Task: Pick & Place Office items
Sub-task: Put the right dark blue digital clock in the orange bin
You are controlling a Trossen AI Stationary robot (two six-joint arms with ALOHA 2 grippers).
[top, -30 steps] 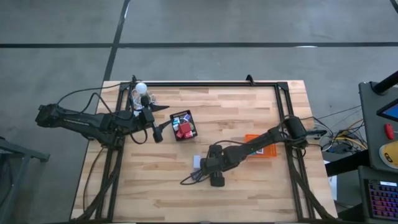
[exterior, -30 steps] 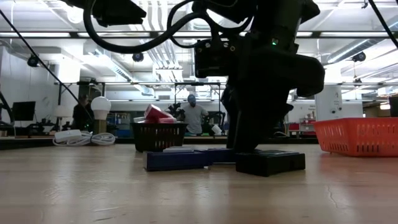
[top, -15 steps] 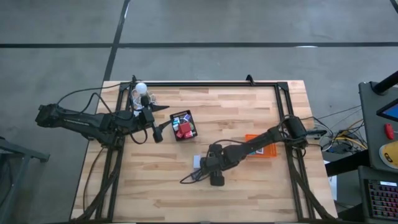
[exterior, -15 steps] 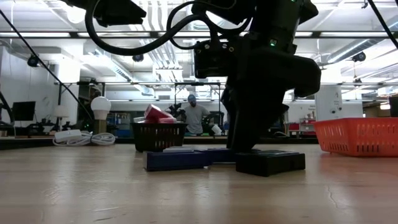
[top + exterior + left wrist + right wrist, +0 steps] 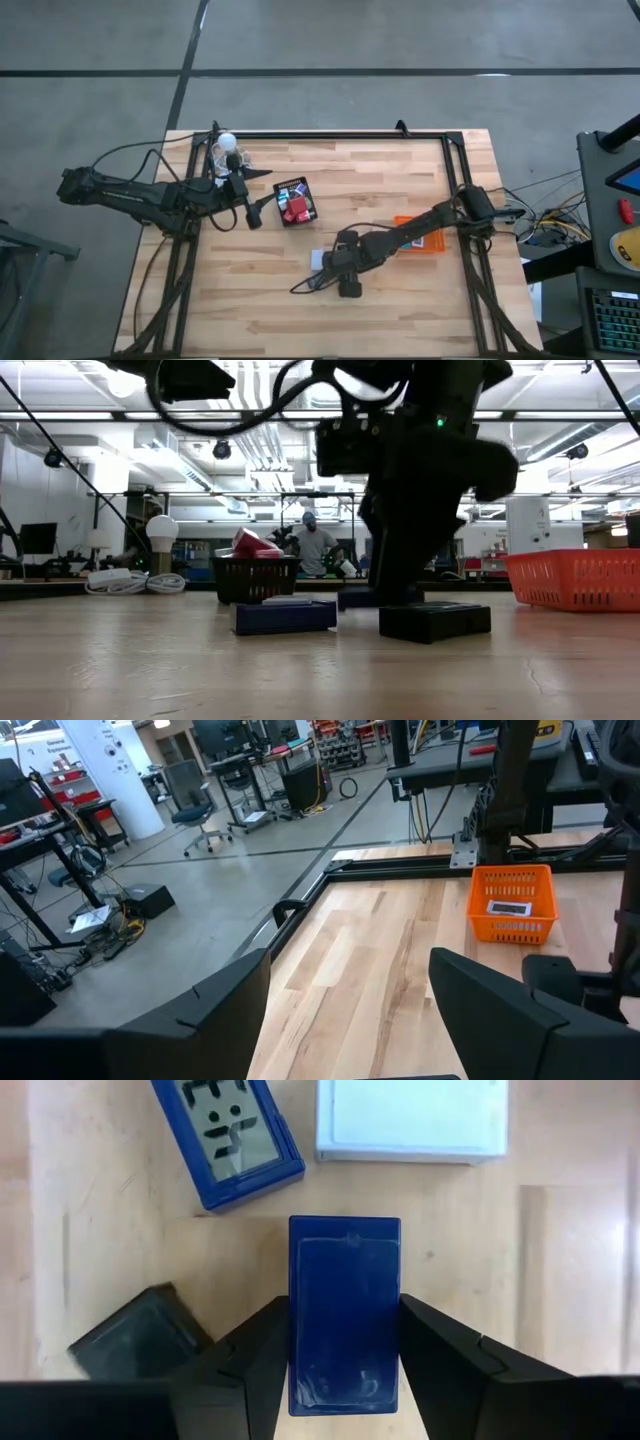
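Two dark fingers of the right gripper (image 5: 344, 1380) press against the long sides of a blue rectangular block (image 5: 344, 1315), one on each side, so the jaws stand only as wide as the block and are clamped on it. In the low view this blue block (image 5: 365, 597) sits under the right arm and appears raised slightly above the wooden table (image 5: 400, 300). Below it on the wood lie three more office items: a blue flat piece with a grey patterned face (image 5: 230, 1140), a white flat rectangle (image 5: 410, 1120) and a black block (image 5: 140, 1335) just beside one finger. From above, the right gripper (image 5: 342, 272) is near the table's middle, with the orange tray (image 5: 425, 240) behind its arm.

Farther left, the black mesh tray (image 5: 295, 200) holds red, blue and other small pieces. The left gripper (image 5: 252, 215) hangs just beside that tray, jaws parted at a moderate width with nothing between them; its wrist view shows only bare wood between its fingers (image 5: 215, 1005). A white bulb with cords (image 5: 228, 142) rests at the table's far left corner.
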